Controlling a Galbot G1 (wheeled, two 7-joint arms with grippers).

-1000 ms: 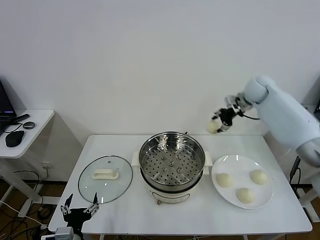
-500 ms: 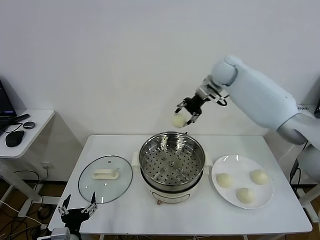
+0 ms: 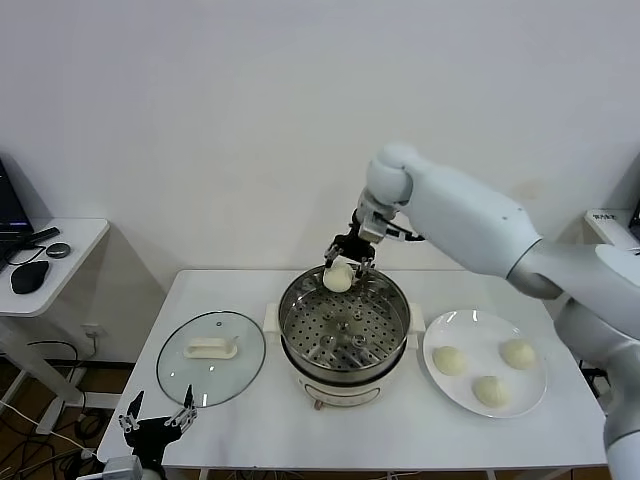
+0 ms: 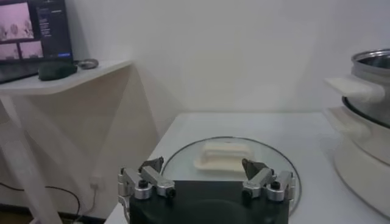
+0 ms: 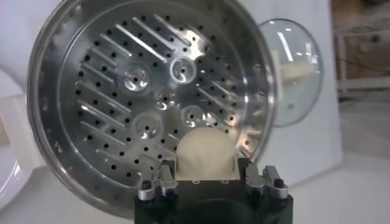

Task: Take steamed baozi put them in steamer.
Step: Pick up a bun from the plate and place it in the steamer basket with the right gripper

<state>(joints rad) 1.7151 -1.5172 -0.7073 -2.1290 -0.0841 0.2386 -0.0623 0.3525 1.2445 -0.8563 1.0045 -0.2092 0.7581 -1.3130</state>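
Your right claw is now clamping one baozi over the far rim of the steamer, having swung in from beside the plate (three buns waiting there). Left claw is idling spread at the counter edge. Release is coming next.

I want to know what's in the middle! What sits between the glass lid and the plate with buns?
The steamer sits between the glass lid and the white plate, as the head view shows. The right gripper holds a baozi above it.
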